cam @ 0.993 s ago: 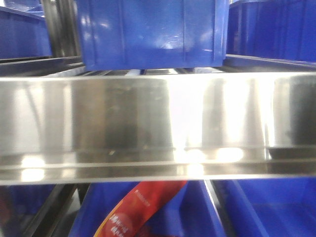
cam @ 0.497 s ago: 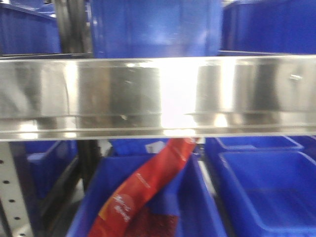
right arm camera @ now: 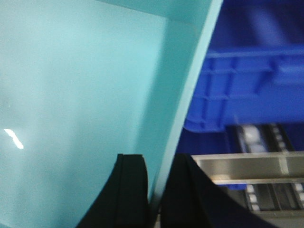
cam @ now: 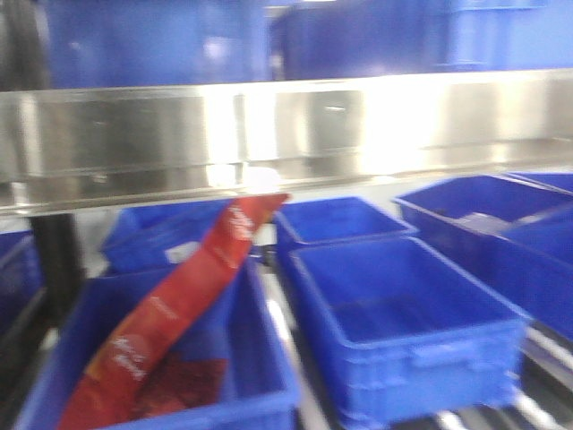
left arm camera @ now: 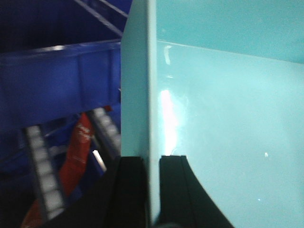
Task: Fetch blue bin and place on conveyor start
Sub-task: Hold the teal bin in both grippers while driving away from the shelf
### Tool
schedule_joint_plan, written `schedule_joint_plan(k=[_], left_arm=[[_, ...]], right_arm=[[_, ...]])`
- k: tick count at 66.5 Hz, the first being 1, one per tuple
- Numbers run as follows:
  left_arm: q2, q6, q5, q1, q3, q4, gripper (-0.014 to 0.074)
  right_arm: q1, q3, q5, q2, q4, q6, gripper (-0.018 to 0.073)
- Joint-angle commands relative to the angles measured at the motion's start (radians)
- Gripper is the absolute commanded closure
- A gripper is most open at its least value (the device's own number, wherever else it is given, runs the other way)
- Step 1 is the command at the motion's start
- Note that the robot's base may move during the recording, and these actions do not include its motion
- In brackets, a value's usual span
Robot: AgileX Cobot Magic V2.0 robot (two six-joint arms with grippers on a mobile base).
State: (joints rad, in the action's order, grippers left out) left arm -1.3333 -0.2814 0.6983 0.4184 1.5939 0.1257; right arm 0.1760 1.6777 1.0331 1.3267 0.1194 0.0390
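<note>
The blue bin, a pale aqua tub, fills the left wrist view [left arm camera: 228, 118] and the right wrist view [right arm camera: 80, 95]. My left gripper [left arm camera: 152, 161] is shut on the bin's left wall, one black finger outside and one inside. My right gripper [right arm camera: 159, 161] is shut on the bin's right wall the same way. The bin is held up off the rack. The front view does not show the bin or either gripper. The conveyor start is out of view.
A shiny steel rack rail [cam: 286, 134] crosses the front view. Dark blue ribbed bins [cam: 403, 322] sit on the shelf below it; one holds a red snack bag [cam: 179, 313]. More dark blue bins stand above. Roller tracks [left arm camera: 42, 171] and a dark blue bin [right arm camera: 251, 90] lie beside the held bin.
The front view has swung: the steel rail rose in the picture and shifted left, and more of the lower shelf with its dark blue bins and red bag came into sight.
</note>
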Motion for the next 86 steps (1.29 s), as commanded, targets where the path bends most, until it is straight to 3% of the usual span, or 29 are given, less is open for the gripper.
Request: schedule_joint_plan(k=[1, 86], left_arm=[[0.019, -0.011, -0.090, 0.006, 0.013, -0.050, 0.0708], [0.019, -0.011, -0.090, 0.006, 0.013, -0.050, 0.0708]], right_arm=[[-0.003, 0.007, -0.024, -0.012, -0.005, -0.029, 0.0711], [-0.003, 0.007, -0.024, -0.012, -0.005, -0.029, 0.0711]])
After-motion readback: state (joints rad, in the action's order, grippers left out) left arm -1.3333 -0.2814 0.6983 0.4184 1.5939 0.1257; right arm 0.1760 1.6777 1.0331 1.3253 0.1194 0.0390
